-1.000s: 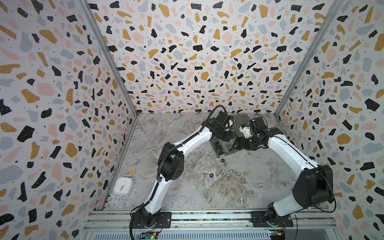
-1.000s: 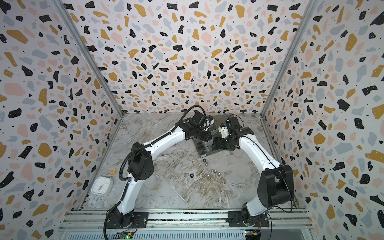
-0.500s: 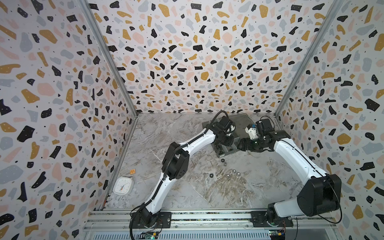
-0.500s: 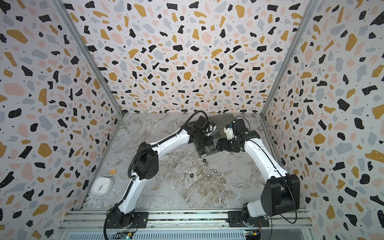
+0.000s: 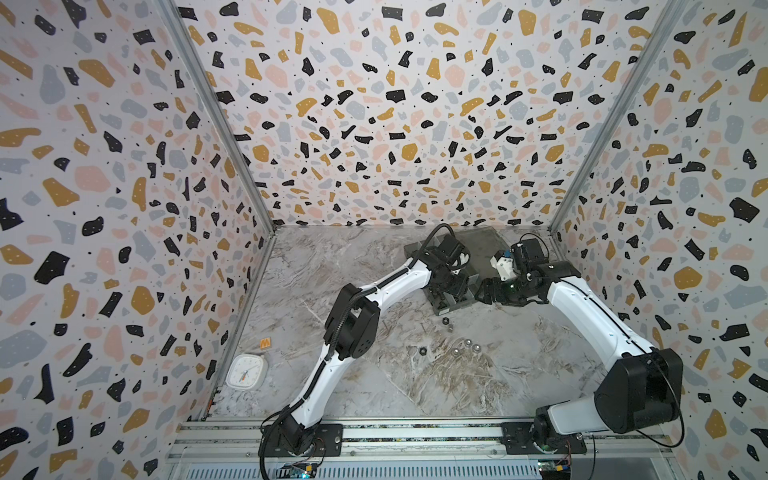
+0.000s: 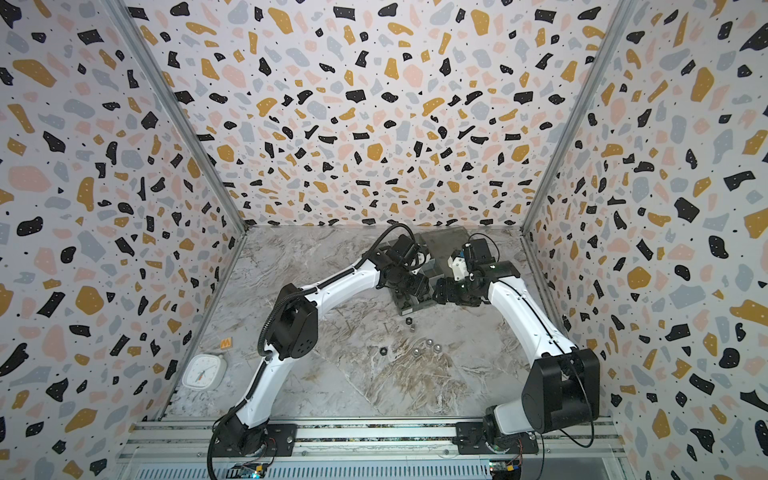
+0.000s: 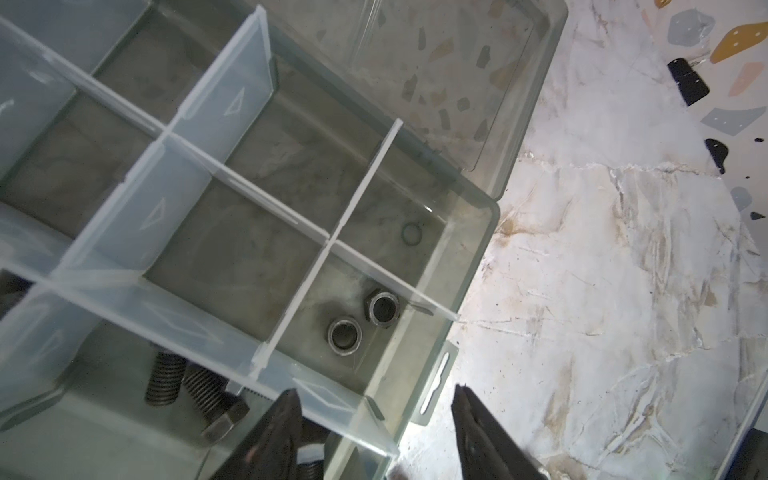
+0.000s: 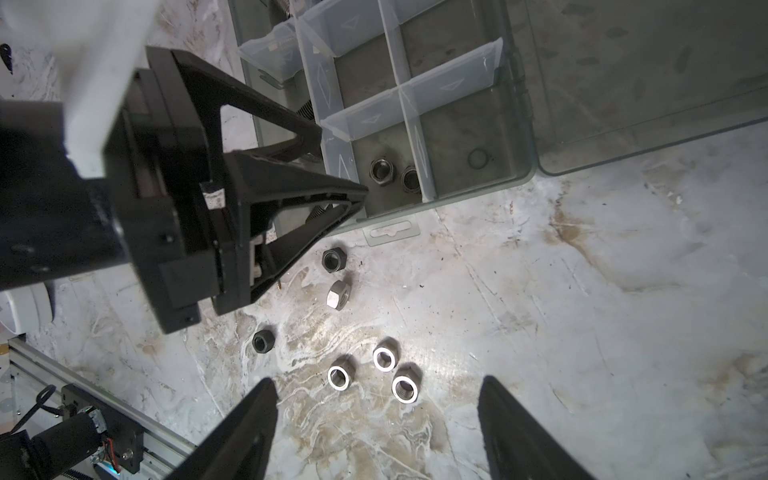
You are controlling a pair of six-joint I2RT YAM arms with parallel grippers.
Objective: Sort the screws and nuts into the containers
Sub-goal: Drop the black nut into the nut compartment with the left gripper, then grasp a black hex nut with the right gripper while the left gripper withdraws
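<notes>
Now the left end effector [image 7: 374, 390] hangs open, seemingly empty, by the box [image 7: 478, 232] corner holding two nuts [image 7: 384, 308]. The right end effector [image 8: 377, 380], wide open above loose nuts [image 8: 338, 377] on the surface [image 8: 582, 291], should centre on one.

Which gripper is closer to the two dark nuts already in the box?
Left. The left gripper hangs at the edge of the box, beside the two dark nuts; the right gripper hangs farther off, outside it, over the table.
</notes>
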